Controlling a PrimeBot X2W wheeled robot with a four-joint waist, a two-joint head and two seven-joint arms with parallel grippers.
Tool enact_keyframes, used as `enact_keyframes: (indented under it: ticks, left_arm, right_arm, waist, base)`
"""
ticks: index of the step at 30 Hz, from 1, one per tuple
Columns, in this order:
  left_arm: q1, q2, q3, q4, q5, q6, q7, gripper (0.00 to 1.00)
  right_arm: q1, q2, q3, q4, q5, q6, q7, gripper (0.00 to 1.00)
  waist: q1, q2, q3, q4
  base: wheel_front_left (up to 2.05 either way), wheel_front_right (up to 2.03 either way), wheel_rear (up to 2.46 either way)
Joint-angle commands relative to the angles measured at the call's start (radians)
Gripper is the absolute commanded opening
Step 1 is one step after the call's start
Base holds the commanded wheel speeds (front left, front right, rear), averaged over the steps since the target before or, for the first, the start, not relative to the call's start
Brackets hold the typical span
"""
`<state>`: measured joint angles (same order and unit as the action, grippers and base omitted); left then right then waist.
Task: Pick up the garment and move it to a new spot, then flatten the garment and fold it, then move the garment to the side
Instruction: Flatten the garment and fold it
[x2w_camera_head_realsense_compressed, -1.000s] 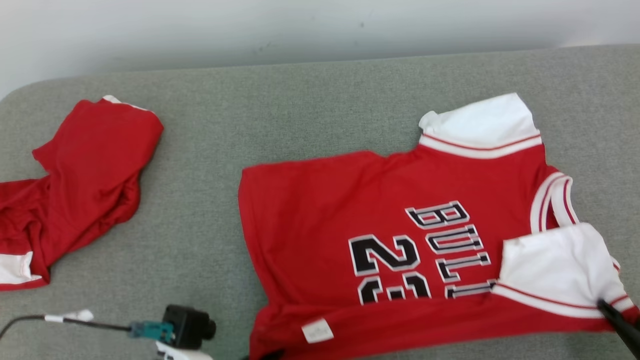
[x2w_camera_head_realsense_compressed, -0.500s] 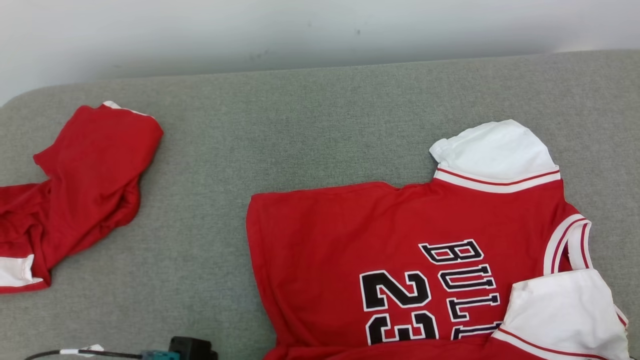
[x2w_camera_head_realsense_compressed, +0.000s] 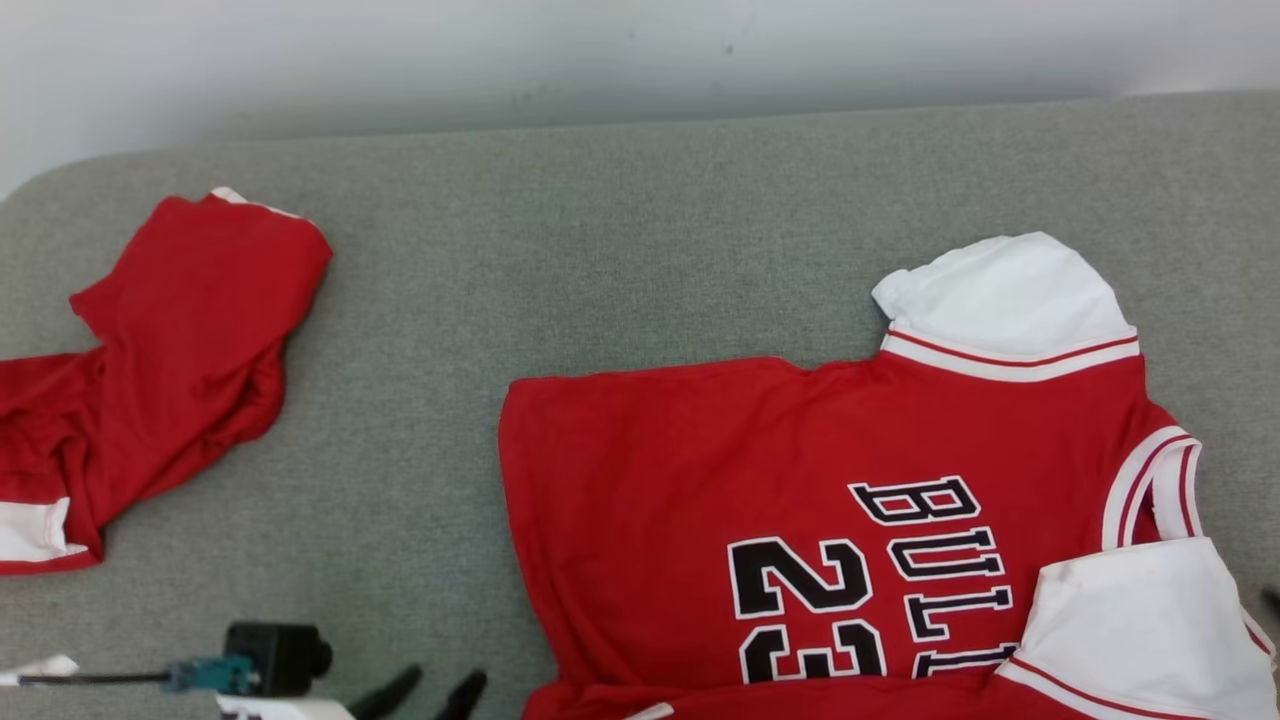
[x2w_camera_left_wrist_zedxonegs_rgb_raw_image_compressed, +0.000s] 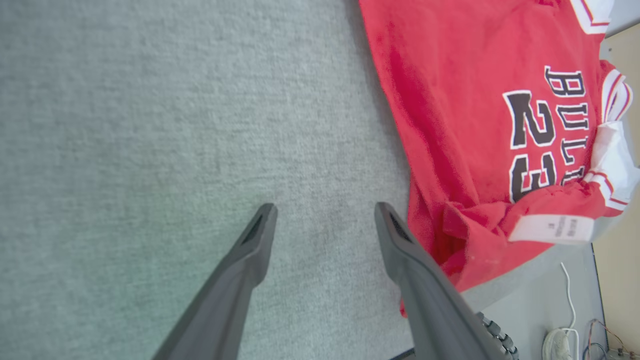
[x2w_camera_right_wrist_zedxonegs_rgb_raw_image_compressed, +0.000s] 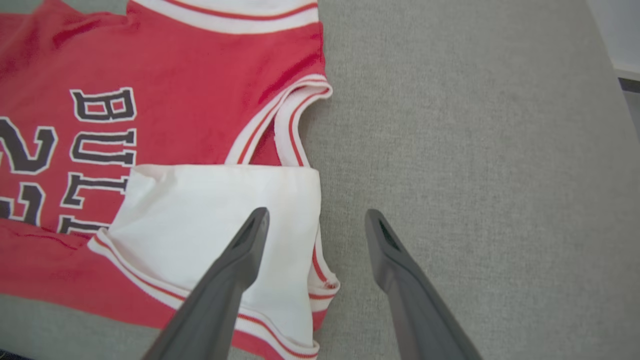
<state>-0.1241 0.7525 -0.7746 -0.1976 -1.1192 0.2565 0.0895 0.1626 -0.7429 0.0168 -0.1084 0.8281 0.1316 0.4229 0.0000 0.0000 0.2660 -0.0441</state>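
The red short-sleeved jersey with white sleeves and black lettering (x2w_camera_head_realsense_compressed: 700, 480) lies on the grey fabric surface (x2w_camera_head_realsense_compressed: 600, 250). The left gripper (x2w_camera_left_wrist_zedxonegs_rgb_raw_image_compressed: 325, 215), jaws apart and empty, is just beside its hem. The right gripper (x2w_camera_right_wrist_zedxonegs_rgb_raw_image_compressed: 315, 220), likewise spread, straddles a sleeve's edge.

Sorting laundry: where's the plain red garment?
Head view: the plain red garment lies crumpled on the grey surface, far left, apart from the jersey.

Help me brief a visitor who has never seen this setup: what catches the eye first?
The red jersey with its black 23, spread on the right of the grey surface, one white sleeve folded over the lettering. A second red garment lies crumpled at the far left. The left gripper and right gripper hang open by the jersey's edges, empty.
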Motion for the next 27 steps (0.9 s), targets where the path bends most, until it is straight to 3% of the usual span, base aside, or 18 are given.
enact_keyframes:
  ticks: [1, 6, 12, 21, 27]
  left_arm:
    - [-0.017, 0.018, 0.023, -0.017, 0.019, 0.017, -0.012, 1.00]
    - [-0.107, 0.044, 0.059, -0.063, 0.052, 0.042, 0.008, 1.00]
    - [-0.308, -0.011, 0.073, -0.055, 0.101, 0.034, 0.062, 1.00]
    - [-0.537, -0.131, 0.012, 0.125, 0.151, -0.030, 0.150, 1.00]
    - [-0.602, -0.177, -0.007, 0.228, 0.162, -0.065, 0.163, 1.00]
  right_arm:
    - [-0.032, -0.014, -0.029, -0.030, 0.019, -0.002, 0.009, 1.00]
    - [-0.159, -0.052, -0.063, -0.104, -0.005, -0.002, 0.045, 1.00]
    - [-0.446, -0.037, 0.014, -0.084, -0.073, -0.002, 0.146, 1.00]
    - [-0.868, 0.085, 0.162, 0.168, -0.198, -0.002, 0.273, 1.00]
    - [-0.987, 0.124, 0.215, 0.310, -0.242, -0.002, 0.304, 1.00]
  waist:
    - [0.0000, 0.0000, 0.017, 0.003]
    - [0.0000, 0.0000, 0.079, 0.014]
    - [0.0000, 0.0000, 0.192, 0.044]
    - [0.0000, 0.0000, 0.290, 0.089]
    - [0.0000, 0.0000, 0.305, 0.102]
  base:
    - [0.00, 0.00, 0.00]
    - [0.00, 0.00, 0.00]
    - [0.00, 0.00, 0.00]
    - [0.00, 0.00, 0.00]
    - [0.00, 0.00, 0.00]
